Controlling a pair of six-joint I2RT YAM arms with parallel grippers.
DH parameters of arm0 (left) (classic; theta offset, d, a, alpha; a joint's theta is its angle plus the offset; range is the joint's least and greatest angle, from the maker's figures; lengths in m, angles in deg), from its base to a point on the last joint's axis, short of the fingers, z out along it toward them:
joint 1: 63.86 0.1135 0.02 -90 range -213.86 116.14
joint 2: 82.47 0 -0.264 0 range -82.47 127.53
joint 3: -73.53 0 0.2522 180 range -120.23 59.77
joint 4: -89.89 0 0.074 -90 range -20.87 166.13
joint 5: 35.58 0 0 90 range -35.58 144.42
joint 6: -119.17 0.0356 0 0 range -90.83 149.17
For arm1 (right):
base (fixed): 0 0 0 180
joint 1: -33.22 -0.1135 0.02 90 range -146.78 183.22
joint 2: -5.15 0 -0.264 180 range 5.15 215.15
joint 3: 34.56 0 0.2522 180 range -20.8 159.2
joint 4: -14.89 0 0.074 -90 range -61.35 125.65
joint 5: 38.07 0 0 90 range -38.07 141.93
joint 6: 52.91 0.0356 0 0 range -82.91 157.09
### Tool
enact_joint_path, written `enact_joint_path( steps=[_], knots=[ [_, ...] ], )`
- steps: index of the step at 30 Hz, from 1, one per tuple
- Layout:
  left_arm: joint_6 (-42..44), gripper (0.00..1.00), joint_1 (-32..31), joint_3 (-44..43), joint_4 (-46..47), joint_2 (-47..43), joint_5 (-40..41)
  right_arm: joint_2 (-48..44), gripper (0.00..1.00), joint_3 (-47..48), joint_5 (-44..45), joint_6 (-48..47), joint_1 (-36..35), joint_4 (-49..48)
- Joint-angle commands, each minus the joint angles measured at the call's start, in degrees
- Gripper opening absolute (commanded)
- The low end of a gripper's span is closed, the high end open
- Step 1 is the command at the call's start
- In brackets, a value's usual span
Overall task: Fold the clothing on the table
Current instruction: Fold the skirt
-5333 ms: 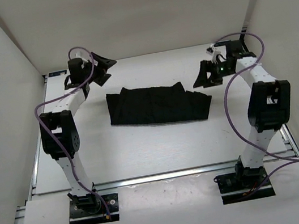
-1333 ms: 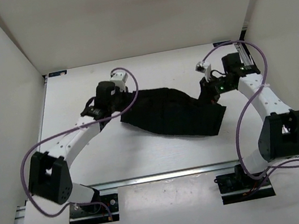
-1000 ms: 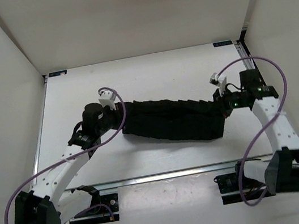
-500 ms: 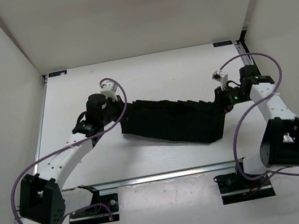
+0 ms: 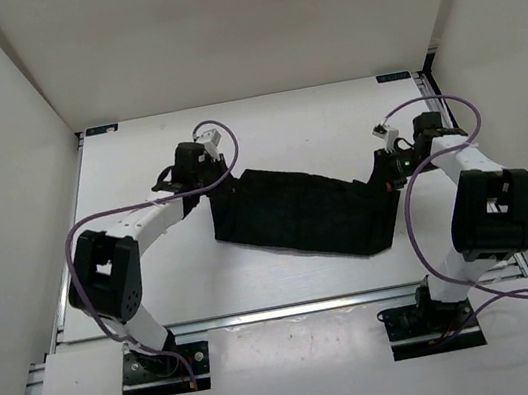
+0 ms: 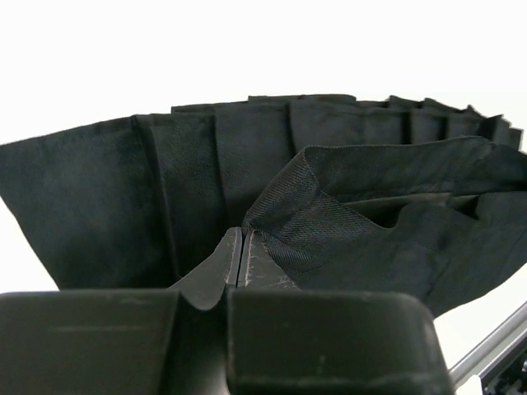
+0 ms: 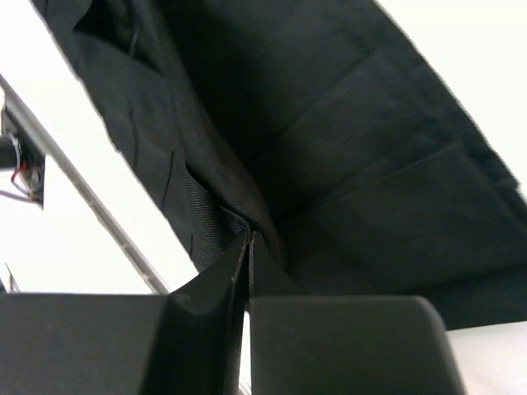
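Observation:
The black clothing stretches across the middle of the white table, held up at both ends. My left gripper is shut on its left upper edge. In the left wrist view the jaws pinch a fold of the clothing, which hangs in pleats beyond. My right gripper is shut on the right end. Seen from the right wrist, the jaws clamp a seam of the clothing, and the cloth spreads away above them.
Aluminium rails run along the table's near edge, by both arm bases. White walls close in the left, back and right sides. Purple cables loop off both arms.
Both grippers have moved away from the bases, toward the far side, with the clothing still held. The cloth now hangs about as wide between them as a second ago.

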Motion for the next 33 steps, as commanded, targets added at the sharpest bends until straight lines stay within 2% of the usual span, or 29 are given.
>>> enact_joint_path(
  steps=[1,13,14,15,16,17,18,19,21,22,23,24,25,26,28,32,33],
  knots=[
    [0.2,0.00,1.2,-2.7,1.2,1.7,1.5,2.4,0.00,3.0,2.8,4.1,1.3,-3.9],
    [1.4,0.00,2.8,-9.8,2.3,10.5,0.6,10.8,0.00,11.6,7.2,8.7,3.0,-5.9],
    [1.4,0.00,2.9,-10.3,2.5,11.3,0.6,11.1,0.06,12.1,10.0,9.4,2.6,-6.4],
    [1.5,0.01,3.0,-10.7,2.4,12.0,0.9,11.8,0.29,12.5,12.5,10.2,1.3,-6.7],
    [1.9,0.08,3.1,-11.0,2.3,12.3,0.7,12.9,0.61,13.2,18.2,10.8,-0.5,-7.2],
    [2.4,0.31,3.4,-11.4,1.6,13.4,0.2,13.3,0.67,13.5,22.9,10.9,-1.2,-7.6],
    [2.6,0.62,3.6,-12.7,-0.2,14.0,1.2,13.2,0.72,14.1,25.0,10.7,-2.7,-7.2],
    [3.0,0.65,3.9,-14.3,-1.4,13.8,1.5,12.8,0.73,14.4,28.0,11.2,-3.0,-7.8],
    [4.3,0.82,3.6,-15.8,-2.1,11.2,4.8,10.7,0.71,14.5,29.9,11.7,-2.9,-9.3],
    [5.4,0.93,3.1,-15.8,0.0,9.9,5.9,9.0,0.70,14.4,29.2,12.2,-2.9,-10.0],
    [6.1,0.99,2.9,-15.2,1.0,6.8,8.5,6.7,0.67,14.2,26.8,12.1,-2.7,-10.9],
    [6.4,0.98,2.4,-13.3,4.7,4.0,11.1,6.0,0.60,14.8,23.0,11.1,-2.9,-10.9],
    [5.7,0.99,1.8,-12.1,8.0,2.6,12.1,4.4,0.47,14.5,20.6,10.8,-2.9,-11.2],
    [4.8,0.99,1.3,-11.5,8.6,0.8,11.7,3.0,0.38,13.9,16.1,9.7,-3.4,-11.1],
    [4.6,0.99,0.6,-12.8,5.4,1.2,5.5,2.3,0.00,13.2,11.5,8.1,-5.4,-10.7],
    [8.4,0.97,-4.5,-10.5,-0.2,2.4,-2.8,4.6,0.00,11.5,2.1,5.2,-8.6,-6.0],
    [8.4,0.89,-4.8,-9.4,0.1,2.7,-5.4,5.3,0.00,10.5,0.7,3.8,-8.9,-5.7]
  ],
)
